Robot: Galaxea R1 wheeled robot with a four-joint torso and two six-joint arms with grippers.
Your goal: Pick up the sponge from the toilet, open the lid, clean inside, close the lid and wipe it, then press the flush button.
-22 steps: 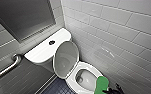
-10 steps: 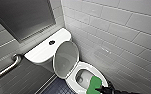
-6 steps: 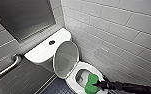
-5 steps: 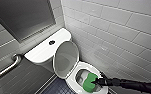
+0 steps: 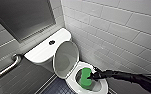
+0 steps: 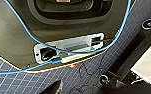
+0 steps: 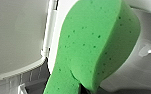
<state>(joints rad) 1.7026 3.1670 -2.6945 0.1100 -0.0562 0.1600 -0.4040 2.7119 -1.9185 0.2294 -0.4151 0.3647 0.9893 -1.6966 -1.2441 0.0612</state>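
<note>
The white toilet [image 5: 72, 82] stands against the tiled wall with its lid [image 5: 66, 58] raised against the tank [image 5: 41, 51]. The dark flush button [image 5: 51, 42] sits in the middle of the tank top. My right arm comes in from the right. Its gripper [image 5: 93, 75] is shut on the bright green sponge [image 5: 85, 78], which stands on edge inside the bowl against the near-left wall. In the right wrist view the sponge [image 7: 91, 50] looms large, with white ceramic and the lid's underside behind it. In the left wrist view, nothing is in my left gripper's hold.
A metal grab bar [image 5: 6, 68] runs along the grey wall at the left. White wall tiles [image 5: 116, 32] close off the right side. Dark floor tiles [image 5: 53, 87] lie before the toilet. The left wrist view has my own base with a blue cable [image 6: 66, 37] above blue floor tiles [image 6: 91, 72].
My right gripper has carried the sponge leftward from the bowl's right rim deeper into the bowl. In the last half second it has kept moving.
</note>
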